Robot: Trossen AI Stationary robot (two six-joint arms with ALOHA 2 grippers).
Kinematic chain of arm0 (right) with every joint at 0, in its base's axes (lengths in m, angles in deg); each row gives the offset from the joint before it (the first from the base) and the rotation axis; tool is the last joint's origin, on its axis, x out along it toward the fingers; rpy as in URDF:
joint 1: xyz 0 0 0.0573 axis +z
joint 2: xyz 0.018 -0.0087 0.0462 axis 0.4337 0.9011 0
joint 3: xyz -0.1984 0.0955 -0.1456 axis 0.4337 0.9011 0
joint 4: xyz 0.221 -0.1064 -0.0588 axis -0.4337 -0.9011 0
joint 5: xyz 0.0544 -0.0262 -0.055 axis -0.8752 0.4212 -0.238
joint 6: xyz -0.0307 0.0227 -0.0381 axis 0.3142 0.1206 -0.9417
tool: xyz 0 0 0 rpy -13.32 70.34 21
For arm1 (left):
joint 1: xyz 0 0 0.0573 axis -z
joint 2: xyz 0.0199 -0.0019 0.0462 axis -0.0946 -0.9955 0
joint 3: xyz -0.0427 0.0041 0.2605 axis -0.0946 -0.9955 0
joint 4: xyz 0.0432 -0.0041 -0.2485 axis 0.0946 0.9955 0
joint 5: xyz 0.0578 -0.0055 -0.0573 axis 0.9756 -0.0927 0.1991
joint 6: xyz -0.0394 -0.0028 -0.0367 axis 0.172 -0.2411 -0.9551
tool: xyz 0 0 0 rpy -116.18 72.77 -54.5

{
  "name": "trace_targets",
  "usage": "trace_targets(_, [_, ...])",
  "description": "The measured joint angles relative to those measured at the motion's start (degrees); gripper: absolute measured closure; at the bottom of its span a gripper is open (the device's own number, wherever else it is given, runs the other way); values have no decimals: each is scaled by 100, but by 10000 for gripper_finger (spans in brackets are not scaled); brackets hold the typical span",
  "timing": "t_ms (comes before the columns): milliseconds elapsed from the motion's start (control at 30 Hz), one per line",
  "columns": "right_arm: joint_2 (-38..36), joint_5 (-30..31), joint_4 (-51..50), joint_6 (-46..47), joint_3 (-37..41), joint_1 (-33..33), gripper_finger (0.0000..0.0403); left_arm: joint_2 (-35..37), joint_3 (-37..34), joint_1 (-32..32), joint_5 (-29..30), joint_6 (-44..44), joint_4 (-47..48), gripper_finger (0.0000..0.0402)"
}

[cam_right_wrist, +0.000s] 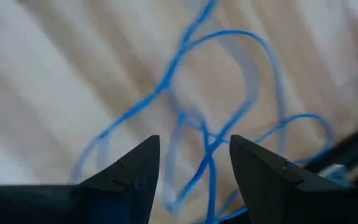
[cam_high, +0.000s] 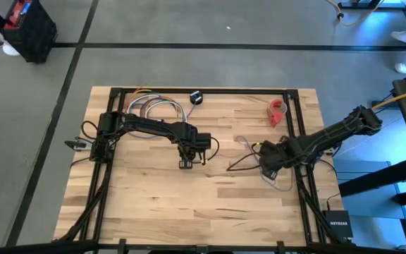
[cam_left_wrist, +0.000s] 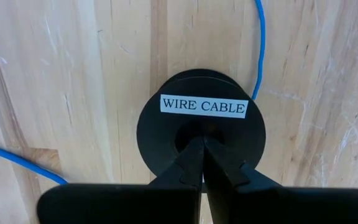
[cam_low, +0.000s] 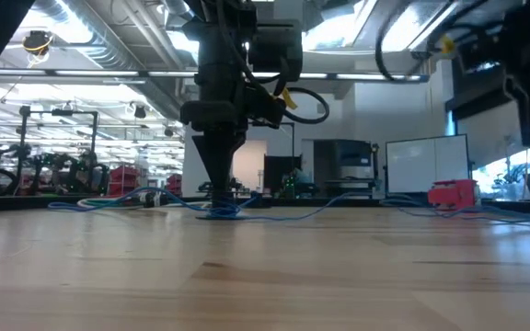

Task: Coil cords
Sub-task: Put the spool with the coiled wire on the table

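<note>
A black spool (cam_left_wrist: pixel 201 118) labelled "WIRE CABLE" lies flat on the wooden table near its middle. My left gripper (cam_left_wrist: pixel 202 142) stands over it, pointing down, fingers shut; the high view shows it there too (cam_high: pixel 186 164). The thin blue cable (cam_left_wrist: pixel 258 43) runs from the spool across the table (cam_low: pixel 339 210) to slack loops (cam_right_wrist: pixel 197 87) at the right. My right gripper (cam_right_wrist: pixel 194 162) is open, well above those loops near the table's right side (cam_high: pixel 265 168), with strands lying on the table below its fingers. My left gripper comes from above, pointing down, its shut fingertips set into the spool's centre hole (cam_left_wrist: pixel 191 134). The spool lies flat on the table under them. My right gripper has cable strands below its open fingers, not between them; it does not touch them.
A bundle of multicoloured looped wires (cam_high: pixel 155 108) and a separate black disc (cam_high: pixel 196 97) lie at the far edge. A red object (cam_high: pixel 278 111) sits at the far right. Black frame rails run along the table's sides. Bare wood lies toward the near edge.
</note>
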Motion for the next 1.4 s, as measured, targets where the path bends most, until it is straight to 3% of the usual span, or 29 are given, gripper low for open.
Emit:
trace_targets(167, [0,-361,159,-107,-542,1,205,0,1,-2,-1,-2,-1,398])
trace_targets(300, [-4,488,955,-167,-770,3,205,0,0,0,0,-2,-3,398])
trace_targets(400, [-4,1325,1924,-827,-702,3,205,0,-1,0,1,-2,-57,398])
trace_targets(467, [42,1505,2071,-1184,-652,-38,205,0,0,0,-1,-2,-77,398])
trace_targets(633, [245,1406,1921,-1656,-636,-152,205,0,0,9,-1,0,-82,398])
trace_targets(833, [542,1004,798,-949,-635,-547,205,0,0,4,-1,30,-95,398])
trace_targets(900, [568,845,836,-917,-629,-638,205,0,1,4,-1,16,-103,398])
trace_targets(1000, [560,1128,1594,-1334,-629,-623,205,0,1,4,-1,11,-100,398])
trace_targets(1167, [725,1633,3713,-3184,-404,-642,205,0,0,4,-1,0,-106,398])
trace_targets(1267, [1064,1672,5074,-4224,-169,-746,205,0,1,4,-1,0,-103,398])
trace_targets(1400, [1725,1586,5912,-4930,64,-961,205,0,0,7,-1,2,-109,398])
